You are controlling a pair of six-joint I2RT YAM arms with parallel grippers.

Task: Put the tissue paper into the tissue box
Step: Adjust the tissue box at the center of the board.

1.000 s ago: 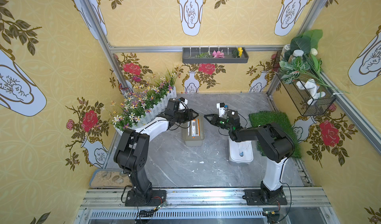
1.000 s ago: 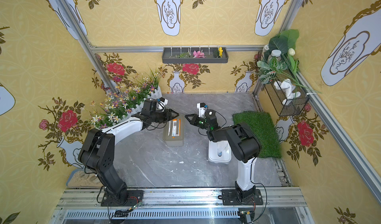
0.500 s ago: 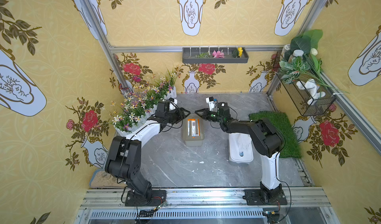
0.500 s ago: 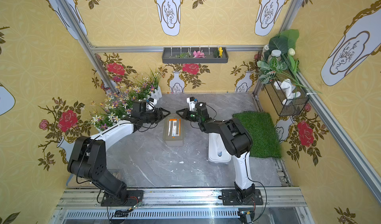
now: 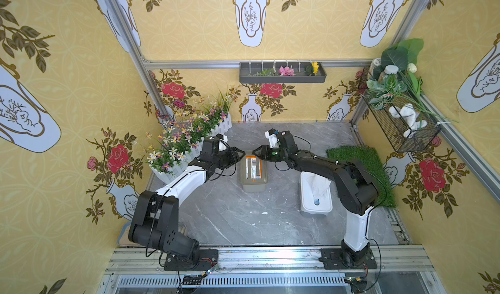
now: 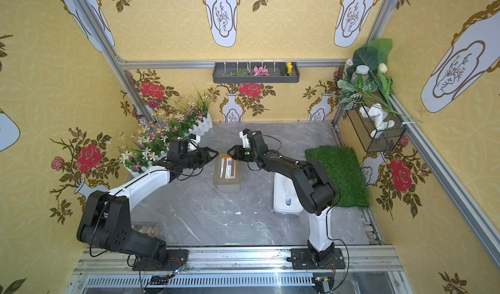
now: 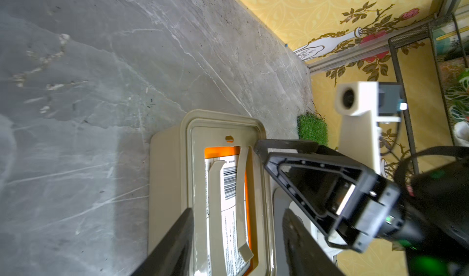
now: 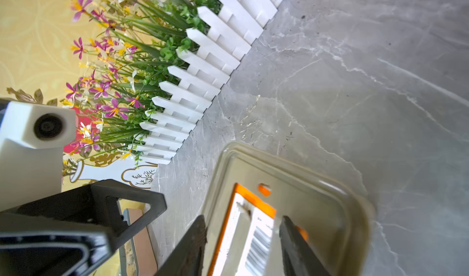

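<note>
The tan tissue box (image 5: pixel 253 186) stands mid-table in both top views (image 6: pixel 227 184). Through the opening in its top shows the orange-wrapped tissue paper (image 5: pixel 253 168) with a barcode label, lying inside. My left gripper (image 5: pixel 240 153) and right gripper (image 5: pixel 255 152) point at each other over the box's far end. In the left wrist view the left gripper (image 7: pixel 237 211) is open, its fingers astride the box rim (image 7: pixel 167 186) and the tissue paper (image 7: pixel 229 186). The right gripper (image 8: pixel 243 217) is open above the tissue paper (image 8: pixel 258 239), holding nothing.
A white container (image 5: pixel 315 200) with loose tissue sticking out sits under my right forearm. A flower planter with a white picket fence (image 5: pixel 189 141) lines the left side. A green grass mat (image 5: pixel 359 165) lies at the right. Small white scraps (image 5: pixel 263 213) dot the floor.
My right gripper has swung left to the box's far end and gone from shut to open. The left gripper drew back slightly leftward and stayed open.
</note>
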